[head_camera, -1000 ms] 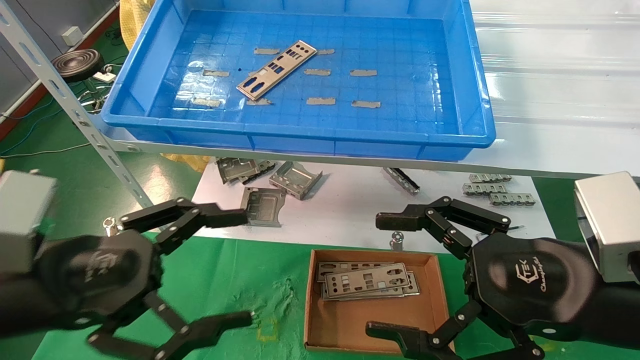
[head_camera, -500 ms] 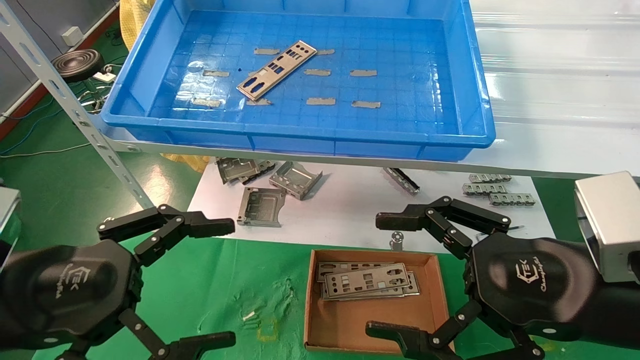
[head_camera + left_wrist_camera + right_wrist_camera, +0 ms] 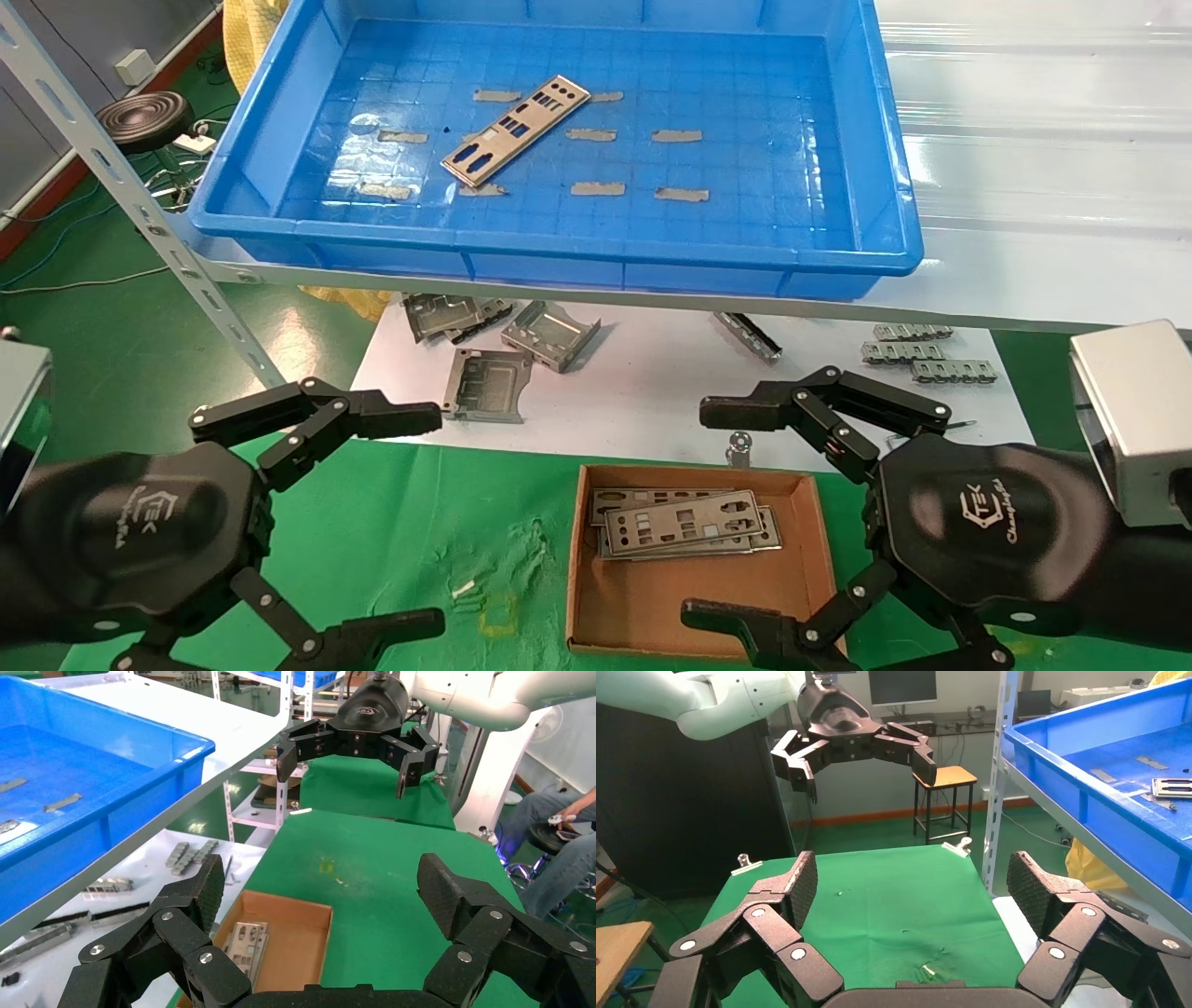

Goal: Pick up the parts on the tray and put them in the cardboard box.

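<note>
Both tools hang high over the green-covered bench, empty and spread wide. The left tool (image 3: 424, 522) hovers with its fingers far apart over bare green cloth, touching nothing. The right tool (image 3: 722, 513) is equally wide and empty, poised well above and to the right of the cardboard box (image 3: 605, 610), which sits on the cloth and holds a small stack of parts (image 3: 689, 531) lying flat against its far wall. Farther out and higher, on a shelf, sits the tray (image 3: 559, 256), with one last part (image 3: 515, 130) lying diagonally on its gridded floor among several small grey tape strips (image 3: 596, 188). Below the shelf, folded metal brackets (image 3: 549, 334) lie scattered on a white sheet. The likely risks: the plate is thin and flat, so wide fingers may slide over it or pinch a tape strip instead, and an arm reaching up could clip the tray's raised rim.
</note>
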Tool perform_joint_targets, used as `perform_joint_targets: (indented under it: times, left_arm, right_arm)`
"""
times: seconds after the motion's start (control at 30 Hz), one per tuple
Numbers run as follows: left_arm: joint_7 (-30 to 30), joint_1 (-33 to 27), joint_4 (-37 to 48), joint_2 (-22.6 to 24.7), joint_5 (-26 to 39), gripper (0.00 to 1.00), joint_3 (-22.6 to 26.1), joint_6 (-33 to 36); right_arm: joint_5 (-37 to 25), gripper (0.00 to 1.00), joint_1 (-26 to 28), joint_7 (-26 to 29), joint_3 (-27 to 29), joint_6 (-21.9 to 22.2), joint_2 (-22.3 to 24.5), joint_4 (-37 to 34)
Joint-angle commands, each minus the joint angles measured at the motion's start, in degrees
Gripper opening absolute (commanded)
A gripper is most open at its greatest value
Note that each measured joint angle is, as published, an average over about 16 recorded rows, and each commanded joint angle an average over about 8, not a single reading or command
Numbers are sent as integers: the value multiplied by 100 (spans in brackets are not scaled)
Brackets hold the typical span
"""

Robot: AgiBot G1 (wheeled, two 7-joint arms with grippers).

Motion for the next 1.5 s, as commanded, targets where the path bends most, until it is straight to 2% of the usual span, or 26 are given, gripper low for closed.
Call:
perform_joint_targets:
  times: [0.03, 1.5]
  left_arm:
    - [2, -4, 7, 5, 0, 100, 6, -2]
    - [11, -19, 38, 27, 6, 100, 31, -12]
  right_arm:
    - [0, 100, 0, 0, 0, 0, 0, 0]
    - [-1, 100, 0, 0, 0, 0, 0, 0]
